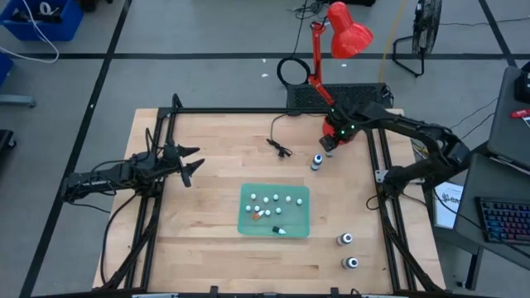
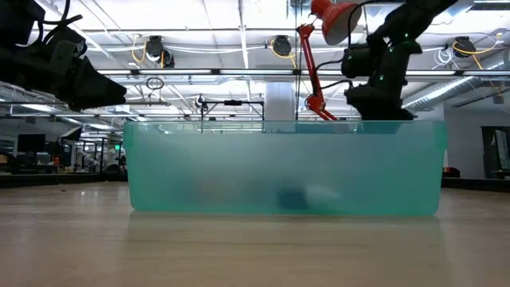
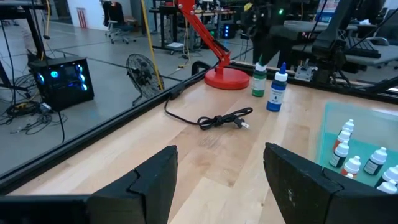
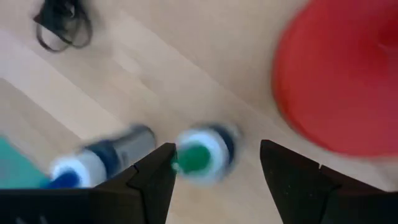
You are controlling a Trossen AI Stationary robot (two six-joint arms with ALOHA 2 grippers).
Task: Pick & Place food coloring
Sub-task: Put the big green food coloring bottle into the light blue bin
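Observation:
A translucent green tray (image 1: 274,223) lies mid-table and holds several tiny white-capped bottles (image 1: 267,201). Two larger dark-bodied bottles stand upright near the far right: a green-tipped bottle (image 4: 202,155) and a blue-tipped bottle (image 4: 93,165); the pair (image 1: 317,161) shows beside the lamp base. Two more larger bottles (image 1: 344,239) (image 1: 351,263) stand near the right front. My right gripper (image 4: 217,149) (image 1: 330,142) hovers open above the green-tipped bottle, pointing down, touching nothing. My left gripper (image 1: 189,163) (image 3: 221,152) waits open at the table's left.
A red desk lamp's base (image 4: 348,93) stands close beside the right gripper, with its arm and shade (image 1: 348,33) rising past the far edge. A coiled black cable (image 1: 281,147) lies left of the two bottles. Black frame rails (image 1: 157,207) run along both sides.

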